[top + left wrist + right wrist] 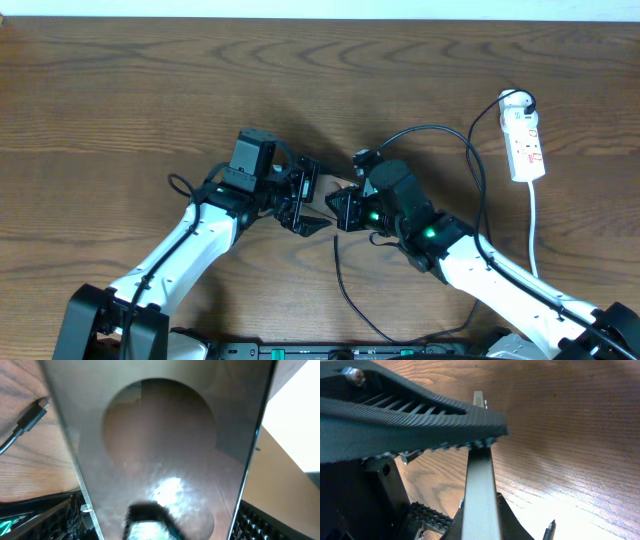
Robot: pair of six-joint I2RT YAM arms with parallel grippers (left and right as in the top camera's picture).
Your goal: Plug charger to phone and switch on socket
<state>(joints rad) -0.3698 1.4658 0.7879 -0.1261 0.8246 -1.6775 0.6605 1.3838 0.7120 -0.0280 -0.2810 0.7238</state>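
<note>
Overhead, I have a brown wood-grain counter [120, 100] with both white-and-black arms meeting mid-frame. The left hand [306, 202] and right hand [343, 211] face each other. The slim rectangular phone with a glossy brownish-grey face [330, 192] sits between them, mostly hidden by their black fingers. The white elongated socket strip with red marks [526, 140] lies at the upper right, well apart from the hands, with open wood around it. The thin black charger cable [339, 272] runs from just below the hands to the bottom edge; I cannot pick out its tip here.

On the left wrist view, the phone's reflective face fills the frame, with its top cut off. The left hand's ribbed black fingers [60, 517] stand wide, one at each long edge. I cannot tell whether they press it. The small black connector [36, 410] lies on the wood at the upper left, apart from the phone.

On the right wrist view, the phone shows edge-on as a thin metallic band with a side button near the top. The right hand is clamped narrow on it, one ridged pad crossing above. Bare wood stretches to the right. A small dark tip at the lower right is too cropped to name.
</note>
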